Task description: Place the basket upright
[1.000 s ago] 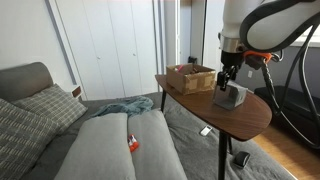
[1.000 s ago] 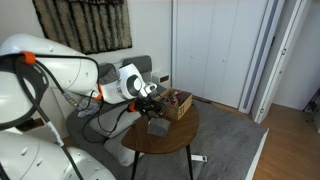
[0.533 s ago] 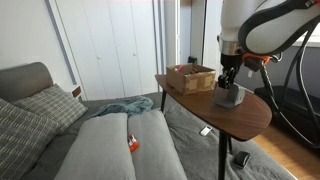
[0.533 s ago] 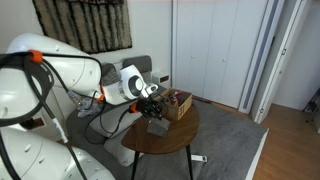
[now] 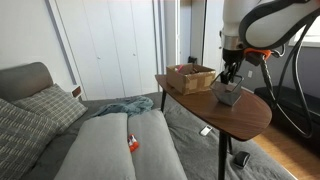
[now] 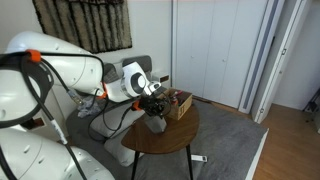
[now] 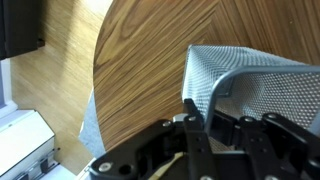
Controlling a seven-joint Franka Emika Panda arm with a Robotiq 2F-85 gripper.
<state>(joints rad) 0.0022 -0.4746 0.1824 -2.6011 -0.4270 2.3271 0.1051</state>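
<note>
- Here, the gripper point(image 5: 231, 76) comes down from the upper right of an exterior view, over the round wooden table point(image 5: 252, 118).
- Its claw is clenched on a wall of the grey basket point(image 5: 229, 94). In the wrist view one finger point(image 7: 189, 107) presses the outside of the mesh basket point(image 7: 255, 75) at the rim.
- The basket sits at the middle right of that exterior view, tilted rather than upright. Whether its low edge touches the tabletop cannot be told.
- In the wrist view the basket fills the right half, with bare table point(image 7: 140, 60) wood on the left.
- A brown cardboard box point(image 5: 190, 77) stands on the table just beside the basket, toward the frame's centre.
- In the other exterior view the basket point(image 6: 157, 123) hangs dark under the claw, near the box point(image 6: 180, 105).
- A grey sofa point(image 5: 100, 150) fills the lower left.
</note>
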